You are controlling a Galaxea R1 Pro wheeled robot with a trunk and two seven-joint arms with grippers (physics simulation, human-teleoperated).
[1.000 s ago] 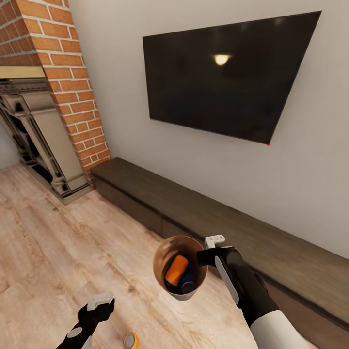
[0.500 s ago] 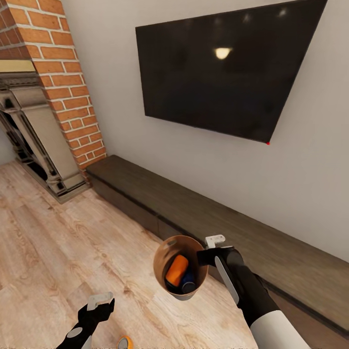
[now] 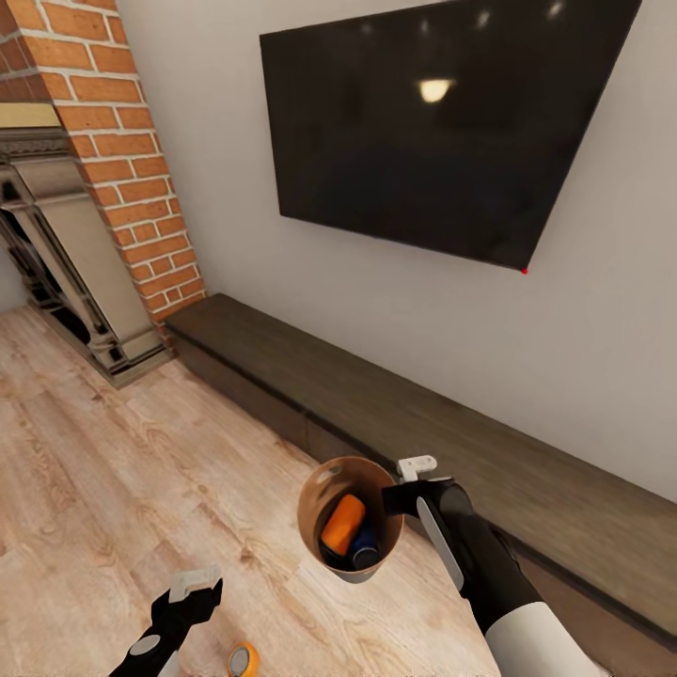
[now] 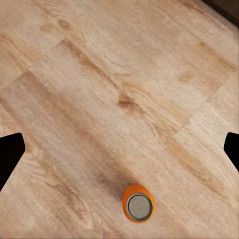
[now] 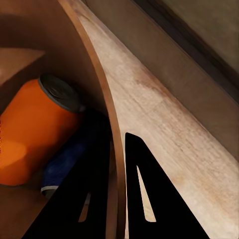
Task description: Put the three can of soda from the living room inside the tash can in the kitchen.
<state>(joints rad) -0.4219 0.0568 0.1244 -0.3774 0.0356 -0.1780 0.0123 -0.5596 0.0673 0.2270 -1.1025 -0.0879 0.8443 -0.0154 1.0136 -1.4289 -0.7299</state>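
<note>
The robot stands in the living room on a light wood floor [image 3: 113, 489]. A red brick fireplace [image 3: 122, 188] rises well off beyond the left pincer [image 3: 193, 588], a black television [image 3: 432, 132] hangs on the pale wall, and a long low dark-brown cabinet [image 3: 395, 414] runs along that wall just behind the right pincer [image 3: 400, 489].

The right pincer is pinched on the rim of the trash can [image 3: 315, 541], which hangs in the air above the floor, its mouth tipped toward the camera. One finger sits inside the wall and one outside, as the right wrist view shows. Inside lie an orange soda can [image 3: 342, 523] and, beside it, a dark blue can [image 3: 364, 545]; the right wrist view shows the orange can's grey top and the blue one partly in shadow below it.

The left pincer is spread wide and holds nothing. Just below and to its right, another orange soda can [image 3: 245, 660] stands on the floor at the head view's lower edge; the left wrist view shows it upright, grey top up, between the two finger lines but nearer the camera. Bare floor lies open all around it, up to the cabinet's front edge.
</note>
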